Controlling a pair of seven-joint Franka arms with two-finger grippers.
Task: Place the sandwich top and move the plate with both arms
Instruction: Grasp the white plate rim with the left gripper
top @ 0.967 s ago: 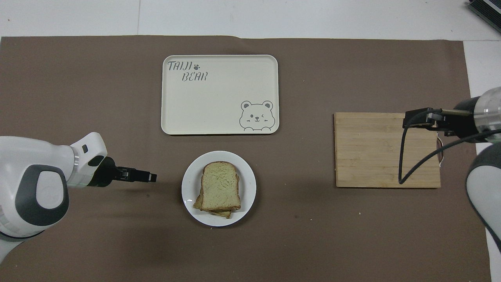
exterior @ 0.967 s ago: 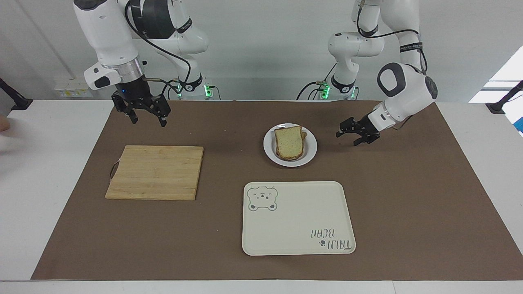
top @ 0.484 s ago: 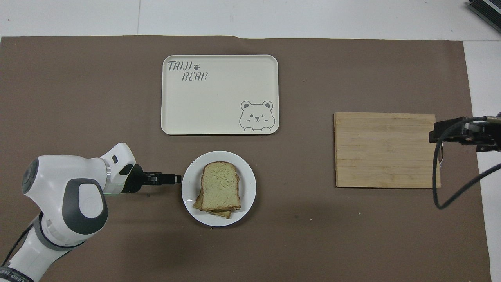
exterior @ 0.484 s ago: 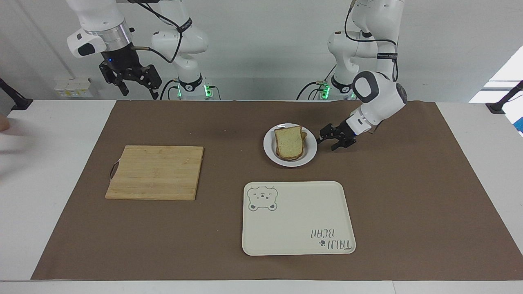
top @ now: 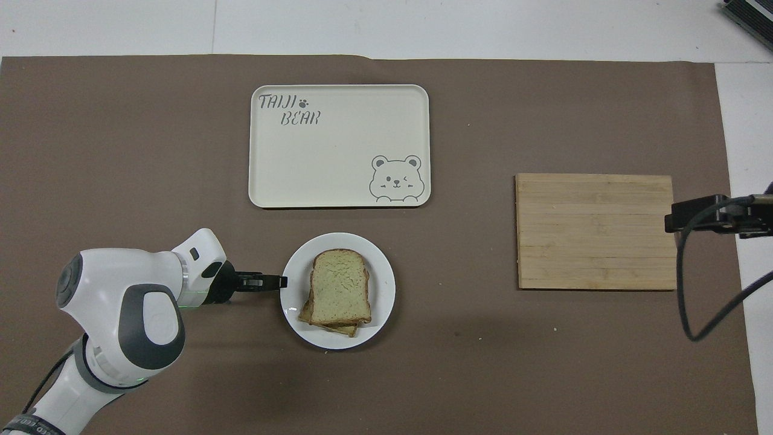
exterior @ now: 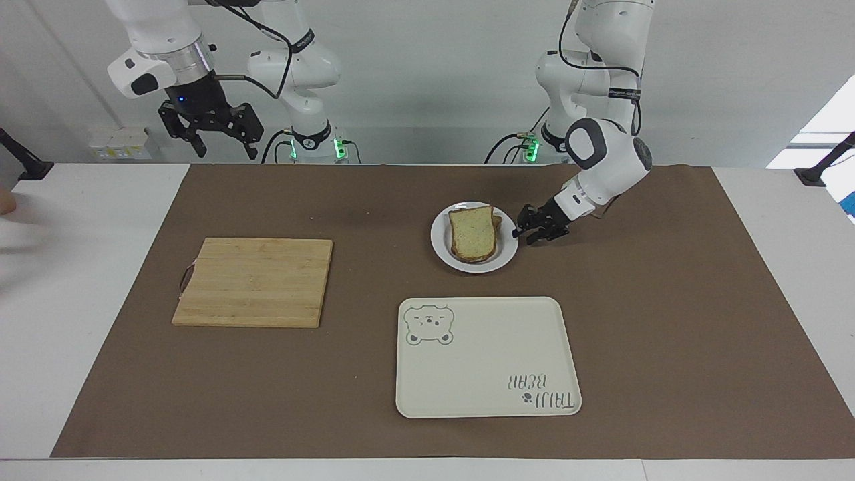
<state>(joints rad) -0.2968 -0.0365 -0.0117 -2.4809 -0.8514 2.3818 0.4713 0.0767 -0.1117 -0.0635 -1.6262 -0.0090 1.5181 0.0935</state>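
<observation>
The sandwich top [exterior: 473,232] lies on top of the stack of toast on the small white plate [exterior: 441,248], in the middle of the mat. It also shows in the overhead view [top: 340,287], on the plate [top: 384,290]. My left gripper [exterior: 524,236] is low and open, with its fingertips at the plate's rim on the side toward the left arm's end; it also shows in the overhead view [top: 279,281]. My right gripper [exterior: 218,141] hangs open and empty, high above the right arm's end of the table; in the overhead view [top: 676,221] it covers the cutting board's edge.
A cream tray with a bear drawing [exterior: 487,357] lies farther from the robots than the plate; it also shows in the overhead view [top: 338,145]. A wooden cutting board [exterior: 254,282] lies toward the right arm's end, seen too in the overhead view [top: 595,232].
My left gripper has moved in low across the mat to the plate's rim. My right gripper has risen a little, still high above the table's end.
</observation>
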